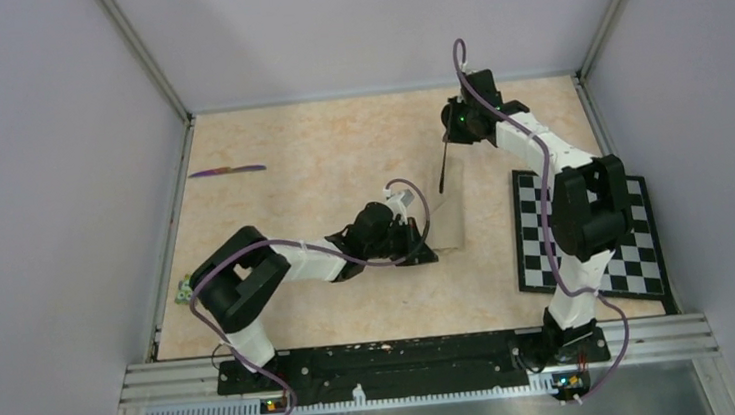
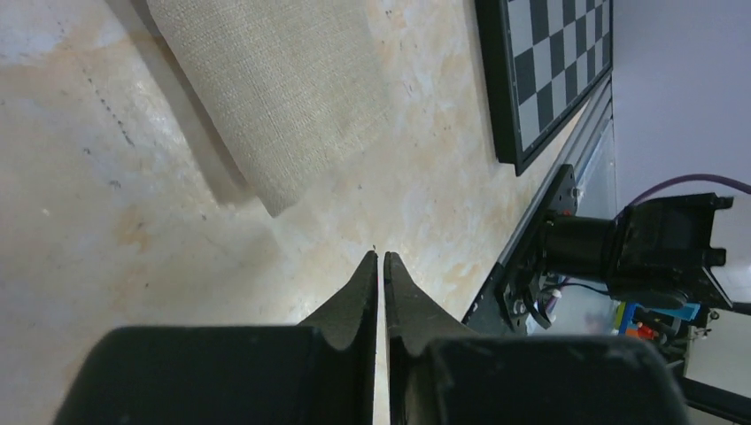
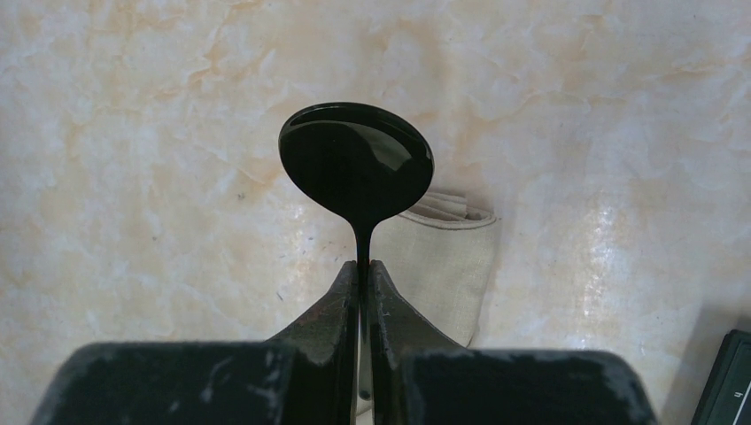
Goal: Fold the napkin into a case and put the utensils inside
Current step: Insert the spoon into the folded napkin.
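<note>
The napkin lies folded into a narrow beige case [image 1: 452, 218] at the table's middle; it also shows in the left wrist view [image 2: 274, 88] and the right wrist view [image 3: 443, 257]. My right gripper [image 1: 456, 127] [image 3: 364, 263] is shut on the handle of the black spoon [image 1: 444, 168] and holds it above the case's far end, with the round bowl [image 3: 356, 164] pointing away from the fingers. My left gripper [image 1: 426, 255] [image 2: 382, 255] is shut and empty, low over the table beside the case's near left corner. The purple knife [image 1: 227, 170] lies at the far left.
A black-and-white checkerboard [image 1: 587, 238] [image 2: 549, 62] lies at the right, under the right arm. Grey walls with metal posts close the table on three sides. The black base rail [image 1: 407, 360] runs along the near edge.
</note>
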Action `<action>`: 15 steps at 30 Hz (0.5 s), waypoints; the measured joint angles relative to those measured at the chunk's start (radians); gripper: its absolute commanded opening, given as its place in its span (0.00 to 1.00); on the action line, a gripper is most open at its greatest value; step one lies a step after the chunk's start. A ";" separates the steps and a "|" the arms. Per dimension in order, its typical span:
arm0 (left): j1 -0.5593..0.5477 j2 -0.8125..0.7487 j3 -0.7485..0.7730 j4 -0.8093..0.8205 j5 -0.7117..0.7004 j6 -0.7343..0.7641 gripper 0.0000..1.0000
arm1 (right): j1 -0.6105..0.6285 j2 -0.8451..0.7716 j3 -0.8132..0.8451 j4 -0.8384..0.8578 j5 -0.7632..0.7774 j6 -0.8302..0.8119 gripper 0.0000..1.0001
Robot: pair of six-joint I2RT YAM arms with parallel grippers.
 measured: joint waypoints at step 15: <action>-0.010 0.184 0.064 0.089 -0.018 -0.064 0.07 | 0.004 0.067 0.002 0.000 0.011 -0.017 0.00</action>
